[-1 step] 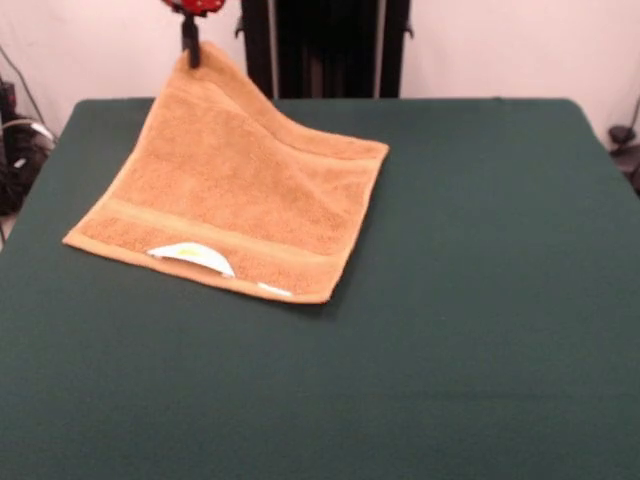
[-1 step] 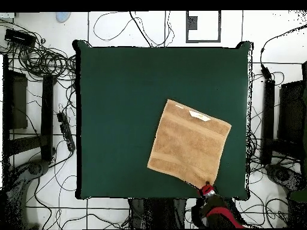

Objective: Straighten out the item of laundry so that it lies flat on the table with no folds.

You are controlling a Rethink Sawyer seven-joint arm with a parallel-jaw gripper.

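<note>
The item of laundry [image 1: 235,195] is an orange-tan towel spread on the dark green table [image 1: 450,300], left of centre in the front view. Its far left corner is lifted off the table and pinched by my gripper [image 1: 190,50], which hangs from the top edge; the cloth slopes down from there. A woven band and a curled white label [image 1: 192,255] with yellow print run along the near edge. In the overhead view the towel [image 2: 189,142] lies at the lower right of the table [image 2: 120,120], with the gripper [image 2: 207,189] at its bottom corner by the table's edge.
Black cables [image 2: 42,60] and equipment lie on the floor around the table. The robot's dark pedestal [image 1: 325,45] stands just behind the table's far edge, close to the lifted corner.
</note>
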